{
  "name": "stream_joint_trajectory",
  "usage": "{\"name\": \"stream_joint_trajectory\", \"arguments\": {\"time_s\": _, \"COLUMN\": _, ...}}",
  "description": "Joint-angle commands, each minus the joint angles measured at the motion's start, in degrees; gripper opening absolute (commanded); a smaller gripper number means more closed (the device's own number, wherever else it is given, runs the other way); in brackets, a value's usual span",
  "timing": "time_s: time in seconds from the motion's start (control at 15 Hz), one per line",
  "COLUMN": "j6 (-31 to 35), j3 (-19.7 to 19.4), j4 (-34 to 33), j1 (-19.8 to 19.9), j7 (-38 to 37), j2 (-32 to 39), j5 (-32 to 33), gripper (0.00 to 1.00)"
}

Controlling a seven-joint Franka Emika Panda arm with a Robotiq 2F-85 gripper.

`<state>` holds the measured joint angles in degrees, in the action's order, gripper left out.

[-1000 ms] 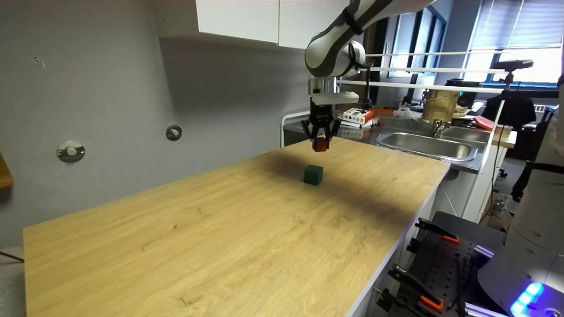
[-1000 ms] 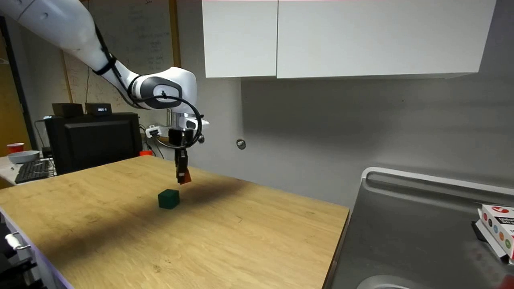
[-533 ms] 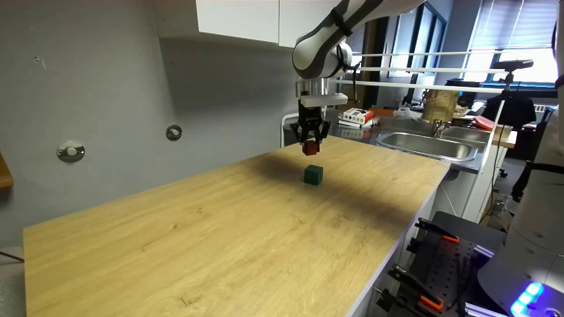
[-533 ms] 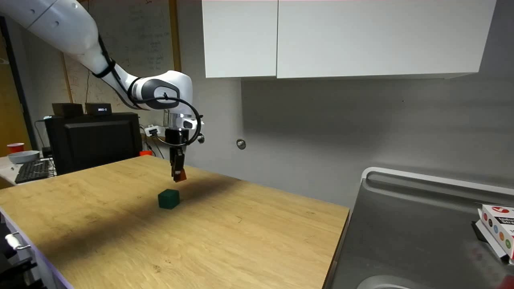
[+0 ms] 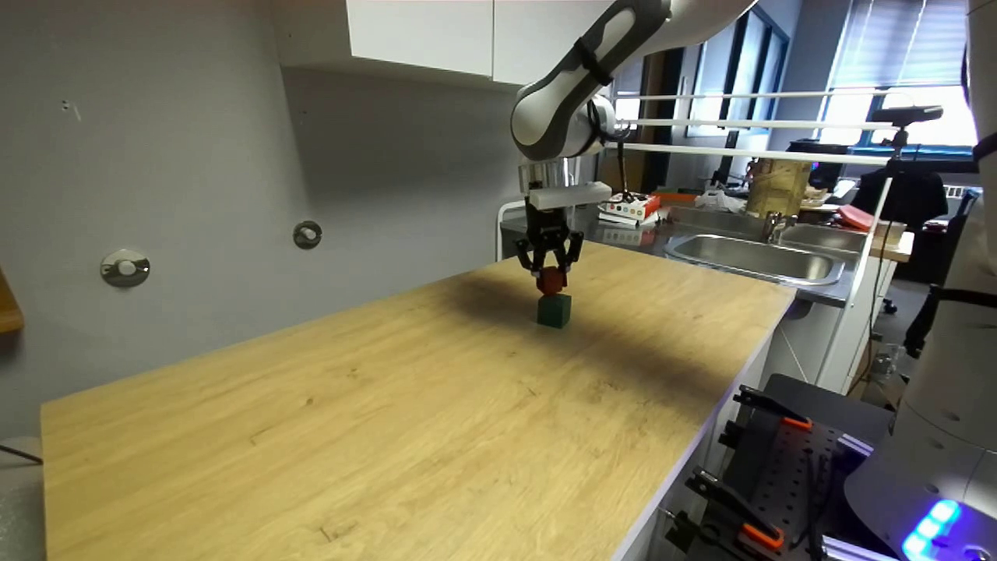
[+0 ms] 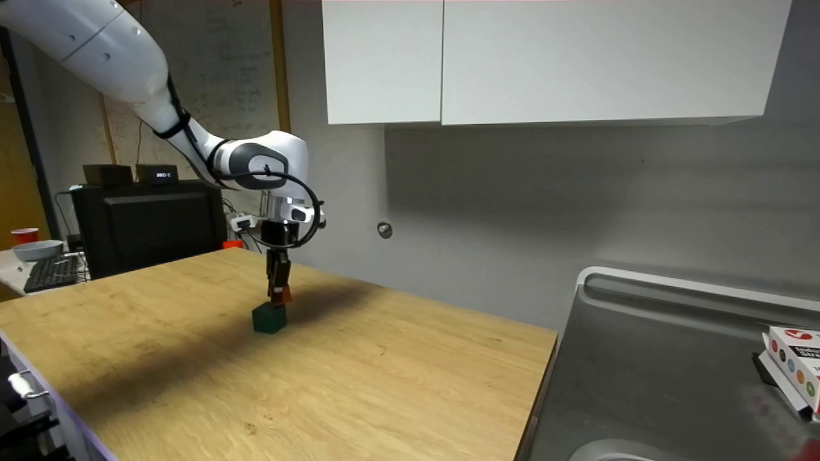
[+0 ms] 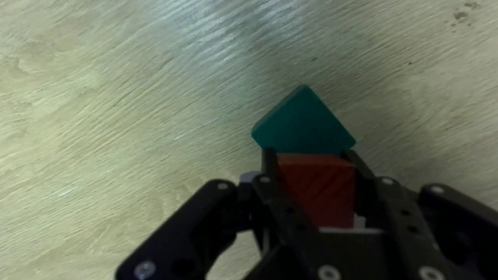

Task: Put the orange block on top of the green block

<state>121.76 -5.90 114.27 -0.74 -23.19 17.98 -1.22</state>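
The fingers [image 7: 365,190] are closed against opposite sides of the orange block [image 7: 319,190]; it is held over the green block [image 7: 305,120], contact between them undetermined; the green block sits on the desk [image 5: 389,421].

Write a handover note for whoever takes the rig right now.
Gripper: shut on the orange block.
Orange block: held close over the green block; can't tell whether they touch. In the wrist view it sits turned relative to the green block, and centring is uncertain.
Green block: on the wooden tabletop.
Done: orange block grasped and over the green block.
Left: probably check alignment, lower if there's a gap, then open the gripper and back off upward.
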Motion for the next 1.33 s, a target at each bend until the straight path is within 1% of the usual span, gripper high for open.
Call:
{"name": "stream_joint_trajectory", "arguments": {"time_s": 0.0, "j6": -2.1, "j3": 0.5, "j4": -0.6, "j1": -0.3, "j7": -1.2, "j2": 0.4, "j5": 0.2, "gripper": 0.19}}
{"name": "stream_joint_trajectory", "arguments": {"time_s": 0.4, "j6": -2.4, "j3": 1.0, "j4": 1.0, "j1": -0.6, "j7": -1.2, "j2": -0.8, "j5": -0.4, "gripper": 0.19}}
{"name": "stream_joint_trajectory", "arguments": {"time_s": 0.93, "j6": -2.6, "j3": 1.3, "j4": 1.4, "j1": -0.4, "j7": -0.7, "j2": -0.2, "j5": -1.5, "gripper": 0.19}}
{"name": "stream_joint_trajectory", "arguments": {"time_s": 1.0, "j6": -2.7, "j3": 1.3, "j4": 1.4, "j1": -0.4, "j7": -0.7, "j2": -0.2, "j5": -1.5, "gripper": 0.49}}
{"name": "stream_joint_trajectory", "arguments": {"time_s": 1.07, "j6": -2.8, "j3": 1.4, "j4": 1.4, "j1": -0.4, "j7": -0.7, "j2": -0.2, "j5": -1.6, "gripper": 0.69}}
{"name": "stream_joint_trajectory", "arguments": {"time_s": 1.13, "j6": -2.9, "j3": 1.4, "j4": 1.5, "j1": -0.4, "j7": -0.6, "j2": -0.1, "j5": -1.7, "gripper": 0.74}}
{"name": "stream_joint_trajectory", "arguments": {"time_s": 1.2, "j6": -3.0, "j3": 1.4, "j4": 1.8, "j1": -0.4, "j7": -0.6, "j2": 0.0, "j5": -1.8, "gripper": 0.81}}
{"name": "stream_joint_trajectory", "arguments": {"time_s": 1.27, "j6": -3.0, "j3": 1.4, "j4": 2.0, "j1": -0.4, "j7": -0.5, "j2": 0.0, "j5": -1.9, "gripper": 0.90}}
